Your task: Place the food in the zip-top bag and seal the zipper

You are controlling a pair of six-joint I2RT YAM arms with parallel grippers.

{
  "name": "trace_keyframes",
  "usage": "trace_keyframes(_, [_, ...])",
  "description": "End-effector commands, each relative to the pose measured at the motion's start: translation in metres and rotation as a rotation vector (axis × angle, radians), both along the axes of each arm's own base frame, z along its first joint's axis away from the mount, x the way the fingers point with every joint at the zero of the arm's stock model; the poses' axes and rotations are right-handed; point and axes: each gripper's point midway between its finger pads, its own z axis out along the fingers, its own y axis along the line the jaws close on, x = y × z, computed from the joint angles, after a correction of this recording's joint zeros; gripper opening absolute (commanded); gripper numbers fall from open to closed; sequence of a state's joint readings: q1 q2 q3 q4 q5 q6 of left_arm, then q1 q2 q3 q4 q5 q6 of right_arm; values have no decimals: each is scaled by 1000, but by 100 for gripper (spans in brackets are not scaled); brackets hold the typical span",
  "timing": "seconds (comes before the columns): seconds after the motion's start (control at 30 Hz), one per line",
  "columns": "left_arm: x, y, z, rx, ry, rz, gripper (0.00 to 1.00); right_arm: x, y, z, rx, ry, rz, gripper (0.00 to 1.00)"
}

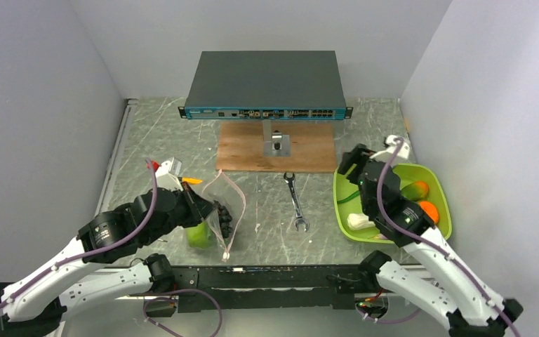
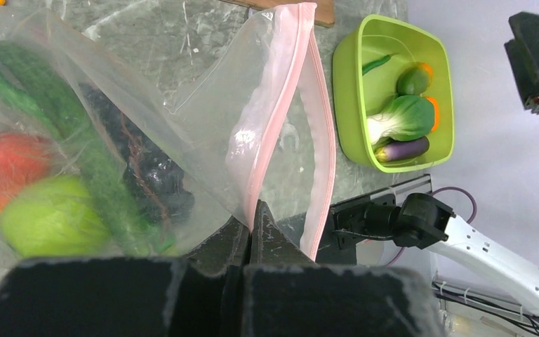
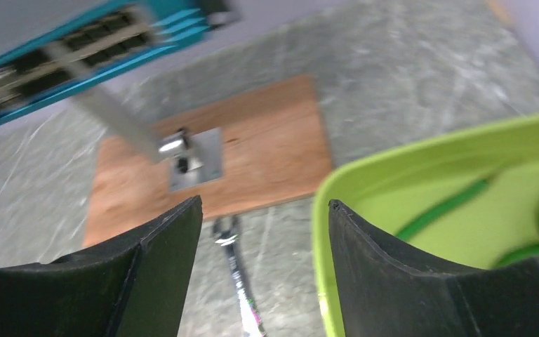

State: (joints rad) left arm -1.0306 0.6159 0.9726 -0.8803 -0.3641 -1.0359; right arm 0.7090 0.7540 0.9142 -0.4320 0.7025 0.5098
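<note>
The clear zip-top bag [image 1: 228, 200] lies at the left, its mouth open. My left gripper [image 2: 253, 210] is shut on one edge of the mouth, on the pinkish-red zipper [image 2: 281, 105]. Inside the bag I see a strawberry [image 2: 7, 168], a green apple [image 2: 49, 214], a cucumber [image 2: 77, 140] and black grapes [image 2: 147, 175]. The lime-green tray [image 1: 441, 193] at the right holds bok choy [image 2: 400, 119], an eggplant [image 2: 403, 149], a mango [image 2: 414, 78], an orange [image 2: 431, 112] and a green bean [image 2: 377, 64]. My right gripper [image 3: 263, 207] is open and empty above the tray's back-left corner.
A wrench [image 1: 295, 202] lies between the bag and the tray. A wooden board [image 1: 277, 147] with a metal bracket sits behind it, and a network switch [image 1: 265, 84] stands at the back. An orange-handled screwdriver [image 1: 191, 180] lies behind the bag.
</note>
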Motion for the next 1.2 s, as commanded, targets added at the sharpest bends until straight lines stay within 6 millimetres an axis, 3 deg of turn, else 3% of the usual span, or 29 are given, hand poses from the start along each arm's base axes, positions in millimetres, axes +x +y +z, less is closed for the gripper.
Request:
trace_keyframes(0.0, [5,-3,21,-43,-47,8,0,-2,-67,-15,105,-49,-306,65])
trace_keyframes(0.07, [5,-3,21,-43,-46,7,0,-2,-95,-33,117,-36,-423,64])
trace_keyframes(0.2, [4,-3,20,-45,-46,6,0,3,-131,-82,176,57,-559,64])
trace_keyframes(0.4, [3,-1,20,-51,-46,4,0,27,-144,-161,345,290,-540,64])
trace_keyframes(0.63, [2,-3,16,-59,-41,0,0,45,-146,-218,424,554,-509,68])
trace_keyframes(0.77, [3,-5,18,-56,-40,-6,0,44,-162,-227,415,586,-578,69])
trace_keyframes(0.97, [5,-14,14,-53,-36,-23,0,44,-216,-195,305,470,-812,74])
trace_keyframes(1.17, [5,-19,13,-6,-19,-46,0,37,-267,-192,280,476,-968,81])
